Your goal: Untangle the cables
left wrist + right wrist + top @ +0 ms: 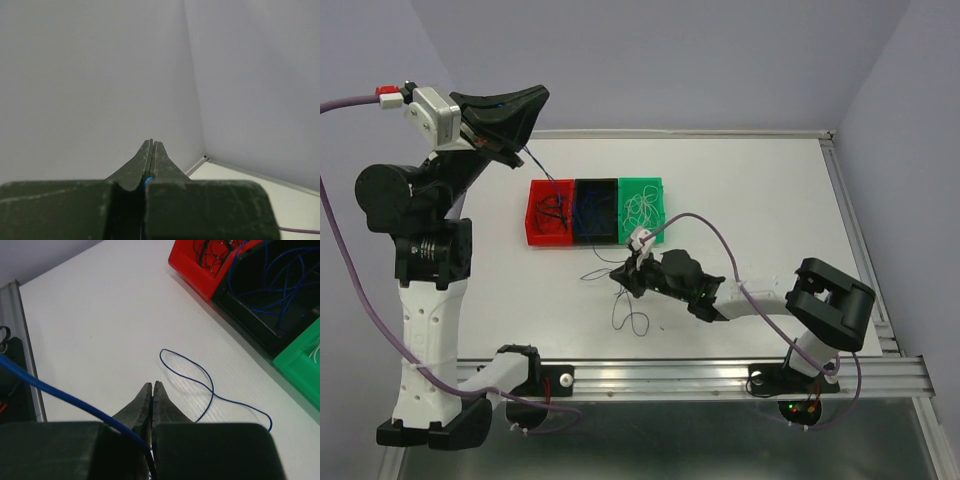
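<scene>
Tension was my main worry. Left gripper (151,145) hung high at the far left, fingers pressed together with a speck of blue pinched between them, and 1 thin strand (540,168) ran down from it toward the red bin (545,240). Right gripper (151,386) sat low over the table (100,315), near of the bins, likewise clamped on a blue cable (55,390). I judged both held 1 wire. Any hard pull could cinch the slack loop (211,392) into a knot, snag the blue cables (280,286) in the black bin (240,315), or slip the wire free.
</scene>
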Available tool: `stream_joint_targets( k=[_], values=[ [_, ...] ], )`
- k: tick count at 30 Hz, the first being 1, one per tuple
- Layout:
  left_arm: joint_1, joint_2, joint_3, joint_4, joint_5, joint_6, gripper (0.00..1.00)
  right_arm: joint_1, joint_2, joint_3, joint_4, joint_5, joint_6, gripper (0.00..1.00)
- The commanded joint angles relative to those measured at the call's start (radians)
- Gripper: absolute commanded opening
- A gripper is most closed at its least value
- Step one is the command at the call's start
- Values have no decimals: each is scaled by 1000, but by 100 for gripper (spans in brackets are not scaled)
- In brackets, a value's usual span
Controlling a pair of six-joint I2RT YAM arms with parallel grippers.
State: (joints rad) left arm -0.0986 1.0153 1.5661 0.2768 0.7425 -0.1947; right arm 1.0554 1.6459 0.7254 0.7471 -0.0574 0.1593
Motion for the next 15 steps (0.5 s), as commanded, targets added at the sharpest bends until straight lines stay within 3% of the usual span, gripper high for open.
stream_joint_targets(
  k=[1,7,10,11,13,15],
  values=[
    [-4,25,-7,-13,-33,26,0,12,-106,-15,100,-43,32,1],
    [-4,77,-217,-19,37,110,0,17,-225,26,97,-78,65,0],
    [-4,106,-316,-11,206,167,0,17,-256,74,81,-4,46,1],
    [-4,111,-357,-11,248,190,0,17,-258,83,80,13,34,2],
    [-4,103,-400,-10,358,219,0,17,-259,112,60,21,8,17],
    [-6,66,-471,-2,411,247,0,15,-262,120,40,30,-4,18]
  ],
)
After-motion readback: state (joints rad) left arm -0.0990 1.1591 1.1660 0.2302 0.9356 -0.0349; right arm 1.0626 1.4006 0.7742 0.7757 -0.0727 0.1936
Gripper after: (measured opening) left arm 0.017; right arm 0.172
